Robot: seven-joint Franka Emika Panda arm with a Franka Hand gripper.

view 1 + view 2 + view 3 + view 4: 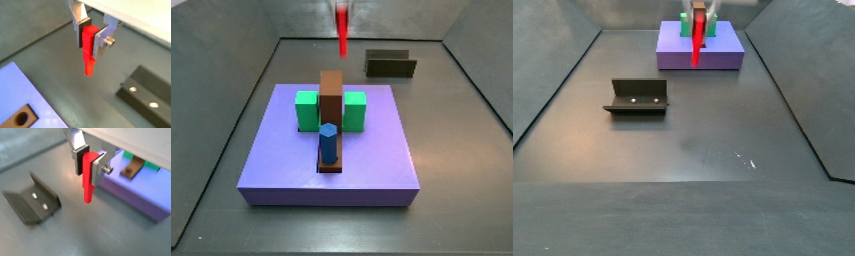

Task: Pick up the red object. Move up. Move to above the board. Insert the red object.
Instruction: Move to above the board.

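My gripper (91,42) is shut on the red object (88,59), a thin red peg that hangs upright from between the fingers, clear of the floor. Both wrist views show the grip (89,170). In a side view the red object (342,32) hangs beyond the far edge of the purple slab, and the gripper is cut off at the frame's top. The board (331,108) is a brown plank on the slab between two green blocks (306,110), with a blue peg (329,143) standing in its near end. The board also shows in a wrist view (133,167).
The large purple slab (372,160) carries the board. The fixture (390,65) stands on the dark floor to the right of the red object; it also shows in the side view (637,97) and the wrist view (33,200). Grey walls enclose the floor.
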